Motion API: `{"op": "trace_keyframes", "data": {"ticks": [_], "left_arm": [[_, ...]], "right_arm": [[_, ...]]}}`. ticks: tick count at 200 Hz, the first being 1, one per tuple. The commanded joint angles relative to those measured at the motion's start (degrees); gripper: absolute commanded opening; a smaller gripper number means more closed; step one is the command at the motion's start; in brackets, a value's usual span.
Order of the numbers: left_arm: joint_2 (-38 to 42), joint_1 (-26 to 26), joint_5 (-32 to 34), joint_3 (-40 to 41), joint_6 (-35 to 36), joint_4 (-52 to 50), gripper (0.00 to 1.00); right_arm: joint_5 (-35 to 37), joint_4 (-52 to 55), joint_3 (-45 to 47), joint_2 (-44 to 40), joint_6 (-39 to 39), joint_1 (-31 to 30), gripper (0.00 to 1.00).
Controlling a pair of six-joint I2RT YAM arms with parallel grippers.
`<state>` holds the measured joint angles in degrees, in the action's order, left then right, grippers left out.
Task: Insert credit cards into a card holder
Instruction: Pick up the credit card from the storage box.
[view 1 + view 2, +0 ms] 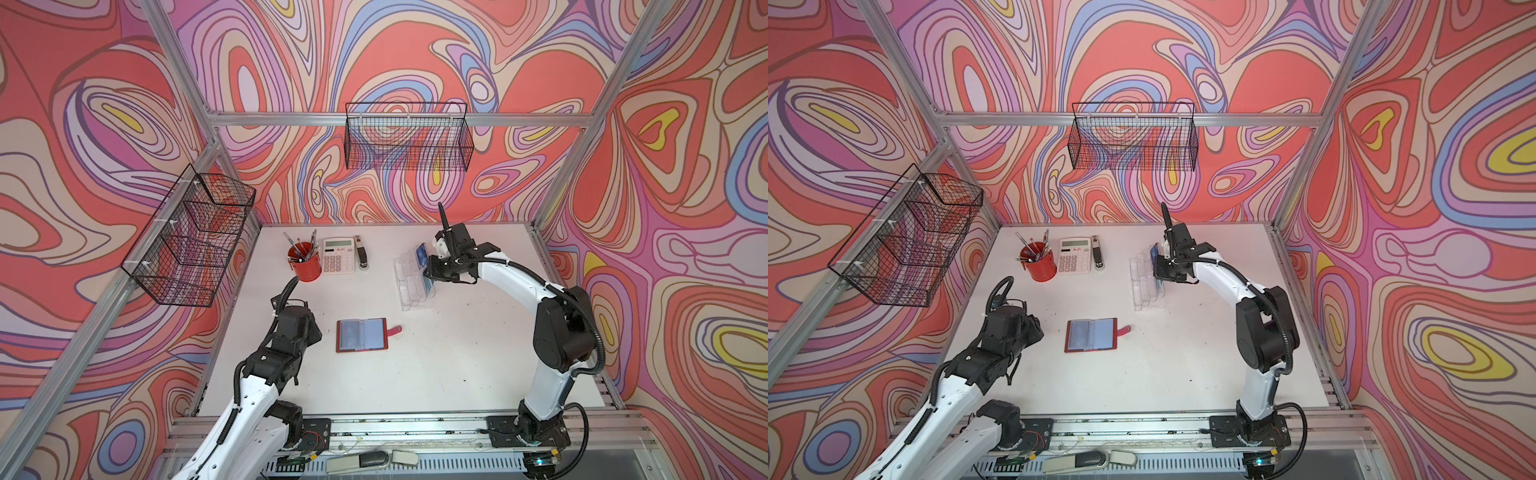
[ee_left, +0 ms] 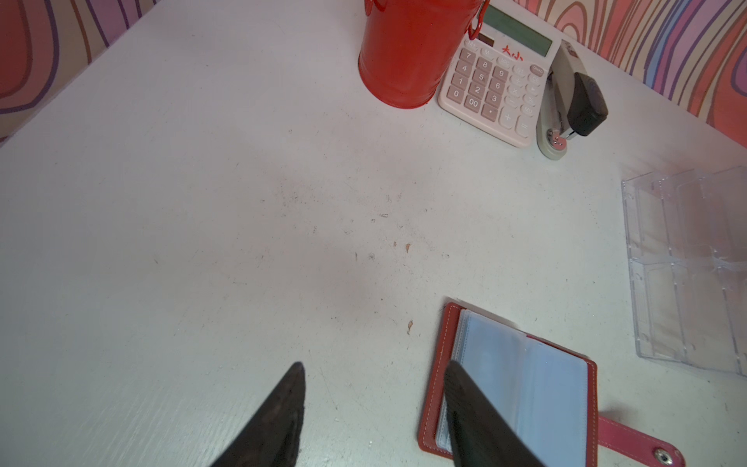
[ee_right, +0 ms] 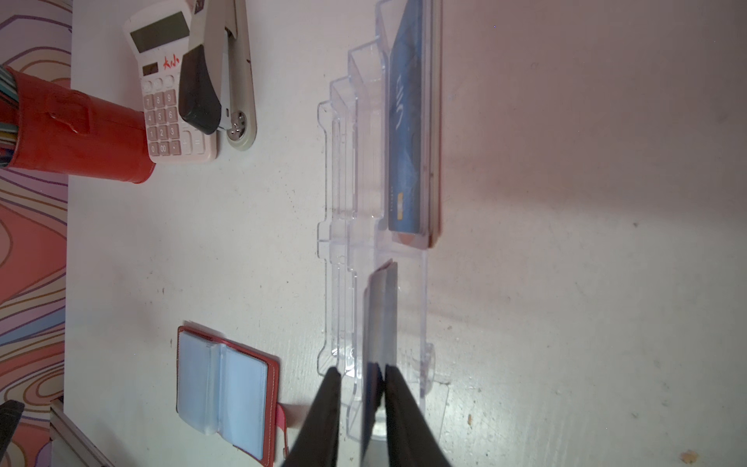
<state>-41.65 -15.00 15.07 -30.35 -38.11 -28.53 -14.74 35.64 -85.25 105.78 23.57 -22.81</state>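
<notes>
Nearest us, the left end effector (image 2: 375, 366) hovers wide and empty just beside the card holder (image 1: 361, 334). The holder lies open mid-desk (image 1: 436, 374), its sleeves looking bare, so I'd say nothing is filed yet. Farther back, the right end effector (image 3: 361, 368) sits narrow astride a dark card (image 3: 380, 315) standing in the clear stand (image 3: 343, 202). Clamped or not, I cannot tell. A blue card (image 3: 406, 121) waits beyond.
</notes>
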Motion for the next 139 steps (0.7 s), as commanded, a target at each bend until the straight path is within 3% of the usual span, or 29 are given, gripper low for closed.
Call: {"op": "trace_keyframes", "data": {"ticks": [1, 59, 89, 139], "left_arm": [[0.2, 0.2, 0.9, 0.1, -0.1, -1.7, 0.57], [0.3, 0.2, 0.8, 0.1, -0.1, -1.7, 0.57], [0.3, 0.2, 0.8, 0.2, -0.1, -1.7, 0.57], [0.2, 0.2, -4.8, -2.1, -1.7, -5.3, 0.57]], "right_arm": [[1.4, 1.2, -1.2, -2.4, -0.6, 0.3, 0.21], [2.2, 1.6, -1.1, -3.2, -0.9, 0.3, 0.06], [3.9, 2.5, -1.3, -3.8, -1.2, 0.3, 0.04], [13.5, 3.9, 0.5, -11.2, 0.1, 0.5, 0.0]]}}
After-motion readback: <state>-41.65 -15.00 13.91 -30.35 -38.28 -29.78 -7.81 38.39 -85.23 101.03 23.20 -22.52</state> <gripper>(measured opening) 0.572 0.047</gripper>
